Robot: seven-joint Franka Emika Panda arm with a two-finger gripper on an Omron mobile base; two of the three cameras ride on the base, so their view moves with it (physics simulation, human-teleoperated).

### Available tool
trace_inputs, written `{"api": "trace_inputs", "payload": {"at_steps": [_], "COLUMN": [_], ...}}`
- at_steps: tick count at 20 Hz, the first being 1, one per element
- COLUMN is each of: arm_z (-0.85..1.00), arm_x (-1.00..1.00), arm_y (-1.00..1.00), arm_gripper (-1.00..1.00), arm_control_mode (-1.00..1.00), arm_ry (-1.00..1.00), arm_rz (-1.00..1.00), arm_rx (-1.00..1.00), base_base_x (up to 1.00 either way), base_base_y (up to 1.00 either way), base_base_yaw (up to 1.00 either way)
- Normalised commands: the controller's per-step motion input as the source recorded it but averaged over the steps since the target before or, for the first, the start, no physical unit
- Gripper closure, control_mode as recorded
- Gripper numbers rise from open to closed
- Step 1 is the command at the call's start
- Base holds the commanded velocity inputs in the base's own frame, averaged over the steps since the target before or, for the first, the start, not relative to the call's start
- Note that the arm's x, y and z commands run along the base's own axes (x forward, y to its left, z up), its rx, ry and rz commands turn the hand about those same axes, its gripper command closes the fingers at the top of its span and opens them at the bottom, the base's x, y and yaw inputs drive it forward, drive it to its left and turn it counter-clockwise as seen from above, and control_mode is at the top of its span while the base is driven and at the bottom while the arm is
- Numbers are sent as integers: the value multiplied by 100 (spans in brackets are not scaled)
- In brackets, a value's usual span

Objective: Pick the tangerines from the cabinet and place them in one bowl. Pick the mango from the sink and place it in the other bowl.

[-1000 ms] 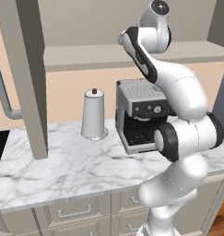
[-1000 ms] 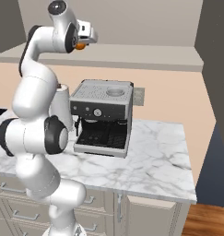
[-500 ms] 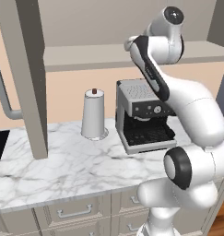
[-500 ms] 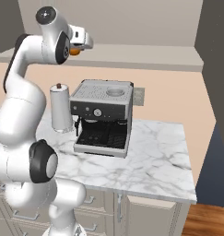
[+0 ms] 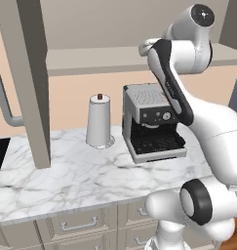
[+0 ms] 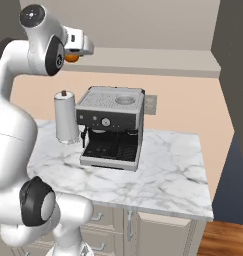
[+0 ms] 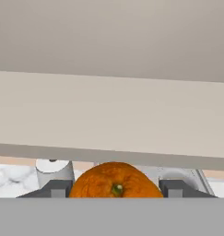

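Note:
My gripper [image 6: 72, 54] is raised high, just in front of the beige ledge under the cabinet, and is shut on one tangerine [image 6: 70, 57]. In the hand view this bright orange tangerine [image 7: 114, 182] sits between the two dark fingertips [image 7: 56, 188], stem end facing the camera, with the beige ledge [image 7: 109, 115] right behind it. The cabinet door [image 5: 27, 73] hangs open at the left, its curved grey handle [image 5: 5, 105] beside it. The bowls, the mango and the sink are out of view.
A silver coffee machine [image 5: 151, 124] [image 6: 113, 127] stands on the marble counter [image 5: 66, 180], below the gripper. A white cylinder with a dark knob [image 5: 99, 122] [image 6: 66, 117] stands to its left. The counter ends at the right [image 6: 205, 200], with wooden floor beyond.
The arm's lower links have swung aside. The hand stays high by the ledge, still holding the tangerine, and has drifted slightly left in the right base view.

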Motion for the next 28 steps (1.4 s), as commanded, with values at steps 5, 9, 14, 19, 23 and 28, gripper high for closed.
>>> {"api": "trace_inputs", "payload": {"at_steps": [5,9,14,19,23,28], "arm_z": [11,6,0,-2,-10,-17], "arm_x": [-72,-75,-72,-66,-55,-40], "arm_y": [-3,-5,-5,-5,-2,0], "arm_gripper": [100,100,100,100,100,100], "arm_control_mode": [-100,-100,-100,-100,-100,-100], "arm_ry": [0,0,0,4,7,11], "arm_rz": [1,0,0,0,1,2], "arm_rx": [0,0,0,0,0,-1], "base_base_x": [0,0,0,0,0,0], "base_base_y": [0,0,0,0,0,0], "base_base_yaw": [0,0,0,0,0,0]}}
